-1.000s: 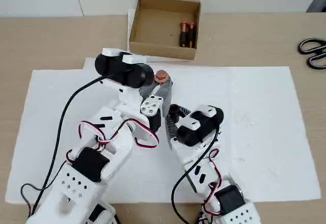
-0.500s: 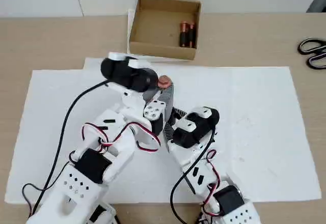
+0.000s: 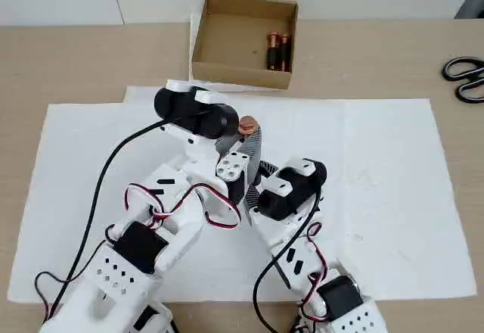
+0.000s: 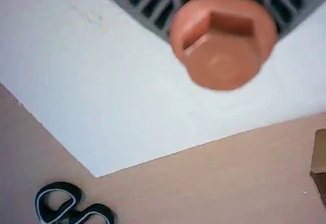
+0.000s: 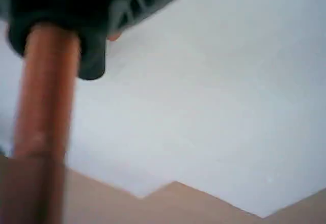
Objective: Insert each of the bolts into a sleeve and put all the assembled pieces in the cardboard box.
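My left gripper (image 3: 248, 138) is shut on a copper bolt (image 3: 247, 126) held above the white sheet, hex head up. In the left wrist view, the bolt head (image 4: 222, 39) sits close between the grey ribbed fingers (image 4: 142, 0). My right gripper (image 3: 259, 169) sits just below it, partly hidden under the left arm. In the right wrist view, a copper bolt's shaft runs up into a black sleeve (image 5: 76, 25); the right gripper looks shut on it. The cardboard box (image 3: 203, 42) at the back holds two assembled pieces (image 3: 277, 51).
A white paper sheet (image 3: 378, 189) covers the middle of the wooden table. Black scissors (image 3: 465, 78) lie at the far right edge, also seen as scissors (image 4: 71, 210) in the left wrist view. Both arms crowd the sheet's front centre.
The left gripper has carried the bolt a little to the right and toward the front, closer to the right gripper. The right arm has shifted only slightly.
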Controlling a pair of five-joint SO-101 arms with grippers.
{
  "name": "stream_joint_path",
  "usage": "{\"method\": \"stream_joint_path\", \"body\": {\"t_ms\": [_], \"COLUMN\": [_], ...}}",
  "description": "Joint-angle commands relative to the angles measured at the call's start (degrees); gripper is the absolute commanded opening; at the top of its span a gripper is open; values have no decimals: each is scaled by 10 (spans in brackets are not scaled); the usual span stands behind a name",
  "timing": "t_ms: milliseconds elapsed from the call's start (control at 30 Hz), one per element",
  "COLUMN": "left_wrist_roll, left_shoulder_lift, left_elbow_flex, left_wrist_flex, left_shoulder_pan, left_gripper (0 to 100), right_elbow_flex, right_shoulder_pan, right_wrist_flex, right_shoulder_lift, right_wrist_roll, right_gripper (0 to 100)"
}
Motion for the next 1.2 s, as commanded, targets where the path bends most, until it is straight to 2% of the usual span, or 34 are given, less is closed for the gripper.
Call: {"method": "stream_joint_path", "body": {"t_ms": [0, 167, 400, 667, 900, 1167], "left_wrist_roll": [0, 0, 0, -3, 0, 24], "left_shoulder_lift": [-14, -14, -14, -14, -16, -18], "left_elbow_flex": [-4, -3, -4, -7, -6, -22], "left_wrist_flex": [19, 25, 59, 84, 96, 149], "left_shoulder_pan": [4, 5, 45, 46, 46, 47], "left_gripper": [6, 6, 7, 9, 188, 303], "right_elbow_flex": [4, 4, 4, 4, 4, 4], "right_shoulder_pan": [-2, -2, -2, -2, -2, -2], "right_wrist_flex": [-1, -1, 0, 0, 0, 0], "right_shoulder_lift": [-8, -8, -8, -8, -8, -8], "right_wrist_roll": [4, 4, 4, 4, 4, 4], "right_gripper": [5, 5, 5, 5, 5, 5]}}
